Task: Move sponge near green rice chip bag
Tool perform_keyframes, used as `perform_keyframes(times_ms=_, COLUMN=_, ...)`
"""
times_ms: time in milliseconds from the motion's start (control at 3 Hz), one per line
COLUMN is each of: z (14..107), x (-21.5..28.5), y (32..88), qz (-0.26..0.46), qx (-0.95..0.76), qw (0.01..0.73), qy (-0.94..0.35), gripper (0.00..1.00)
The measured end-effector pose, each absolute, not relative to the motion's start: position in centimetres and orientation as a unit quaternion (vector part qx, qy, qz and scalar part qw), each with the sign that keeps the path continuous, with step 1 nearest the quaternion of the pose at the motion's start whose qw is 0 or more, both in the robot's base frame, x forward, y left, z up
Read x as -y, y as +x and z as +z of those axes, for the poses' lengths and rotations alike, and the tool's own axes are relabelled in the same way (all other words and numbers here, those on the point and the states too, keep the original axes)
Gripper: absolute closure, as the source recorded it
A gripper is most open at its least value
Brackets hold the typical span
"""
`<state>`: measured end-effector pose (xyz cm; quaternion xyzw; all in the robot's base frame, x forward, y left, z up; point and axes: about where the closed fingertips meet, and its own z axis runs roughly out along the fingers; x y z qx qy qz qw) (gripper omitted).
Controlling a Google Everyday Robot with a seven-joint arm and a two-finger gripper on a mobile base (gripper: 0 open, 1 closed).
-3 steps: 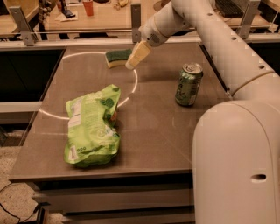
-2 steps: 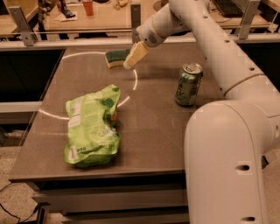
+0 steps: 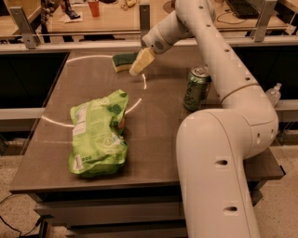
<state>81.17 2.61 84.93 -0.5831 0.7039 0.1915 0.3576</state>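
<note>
The sponge (image 3: 123,62), dark green on top with a pale yellow base, lies flat at the far middle of the table. My gripper (image 3: 140,63) hangs right beside the sponge's right end, just above the tabletop, with its cream-coloured fingers (image 3: 142,61) pointing down and to the left. The green rice chip bag (image 3: 97,135), crinkled lime-green foil with white label patches, lies flat at the front left of the table, well apart from the sponge.
A green soda can (image 3: 196,89) stands upright right of centre, close to the arm (image 3: 219,56). The dark table (image 3: 153,125) has its front edge near the camera. A counter with a red cup (image 3: 94,7) runs behind the table.
My gripper has shifted slightly toward the sponge; the sponge and bag have not moved on the table, but the can has shifted slightly left.
</note>
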Motion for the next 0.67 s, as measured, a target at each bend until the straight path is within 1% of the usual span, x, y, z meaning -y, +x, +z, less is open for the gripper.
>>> perform_keyframes(times_ms=333, z=83.93, x=-2.70, y=81.32, qz=0.196, qx=-0.711, qw=0.339, qy=-0.584, gripper=0.00)
perform_keyframes(times_ms=667, z=84.51, x=-2.72, y=81.07, qz=0.175, qx=-0.709, qw=0.332, qy=-0.597, gripper=0.00)
